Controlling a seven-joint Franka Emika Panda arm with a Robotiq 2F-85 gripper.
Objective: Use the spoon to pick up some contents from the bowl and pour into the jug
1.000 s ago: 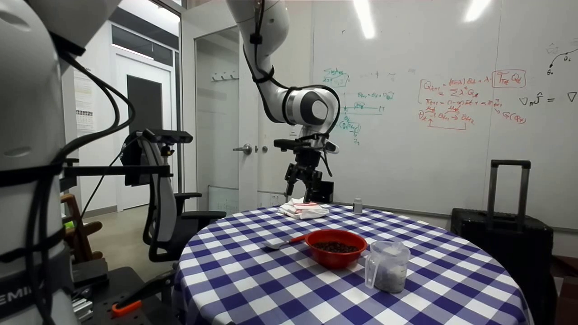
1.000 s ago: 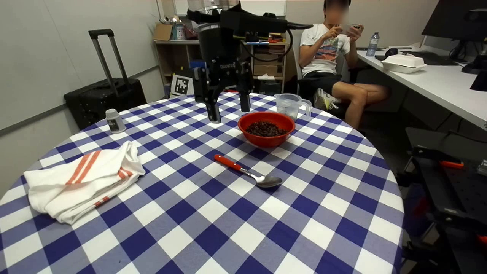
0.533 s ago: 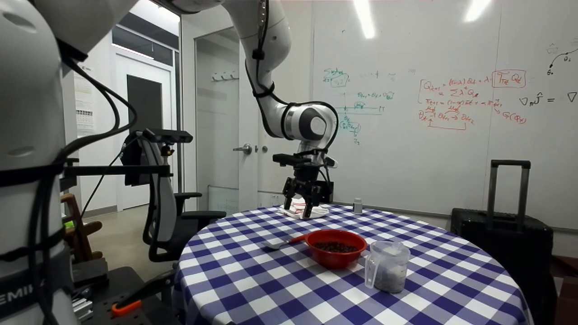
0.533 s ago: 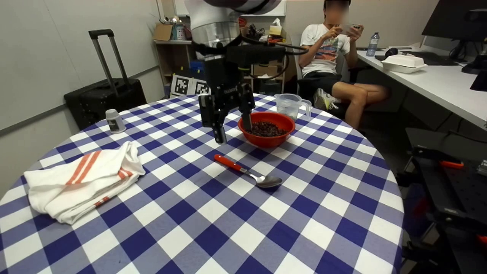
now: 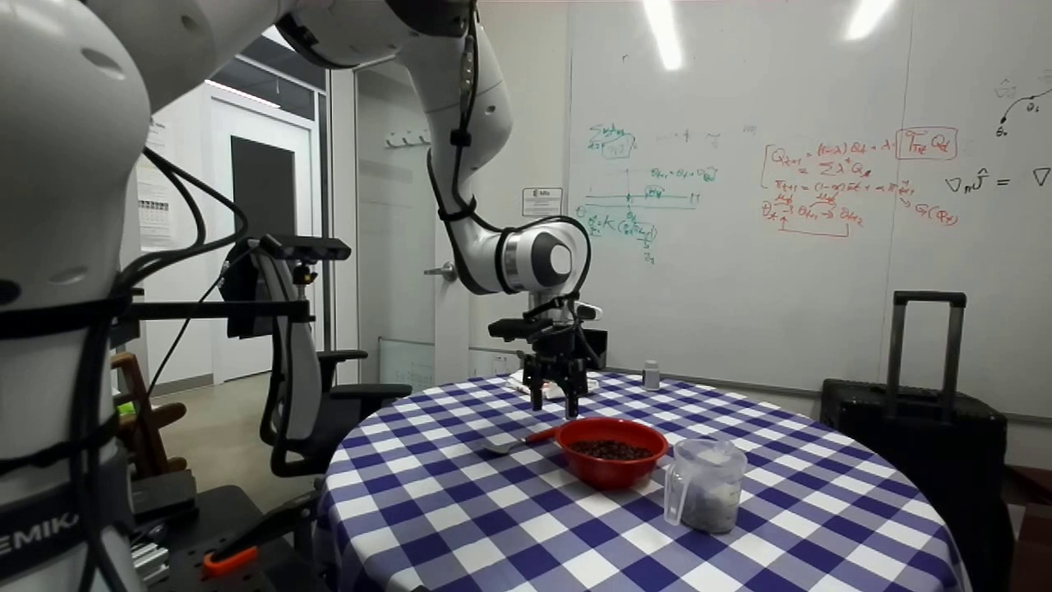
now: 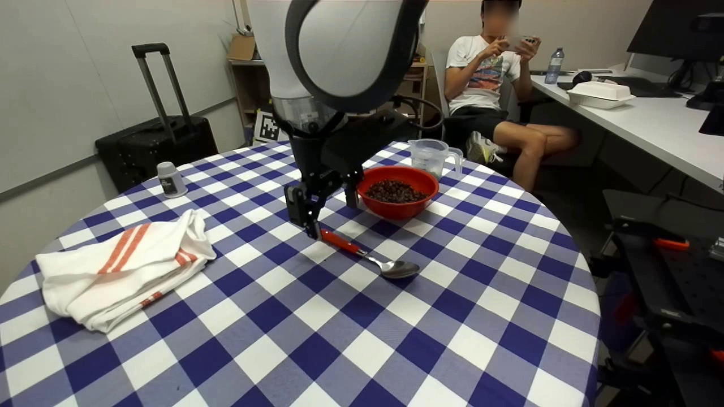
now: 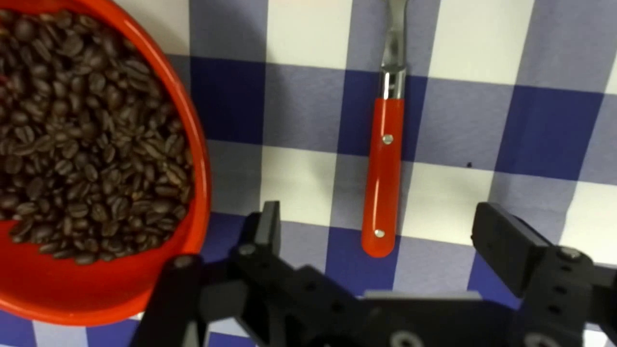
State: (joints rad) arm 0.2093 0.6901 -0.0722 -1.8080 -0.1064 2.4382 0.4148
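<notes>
The spoon has a red handle and a metal bowl; it lies on the table beside the red bowl, in both exterior views (image 5: 541, 437) (image 6: 341, 242). In the wrist view its handle (image 7: 384, 168) points down between my fingers. The red bowl (image 6: 396, 211) holds dark coffee beans; its rim (image 7: 202, 168) is left of my gripper in the wrist view. The clear jug (image 5: 707, 485) stands close to the bowl, also in an exterior view (image 6: 428, 152); it is out of the wrist view. My gripper (image 7: 377, 209) is open and empty, above the spoon's handle end, in both exterior views (image 5: 554, 411) (image 6: 332, 219).
A blue and white checked cloth covers the round table (image 6: 350, 345). A folded white towel (image 6: 124, 265) with orange stripes and a small grey bottle (image 6: 172, 181) lie towards one side. A person sits beyond the table. A black suitcase (image 5: 912, 436) stands behind.
My gripper has come down from well above the table to just above the spoon's handle, turning somewhat. It stays open. The spoon, bowl and jug have not visibly moved.
</notes>
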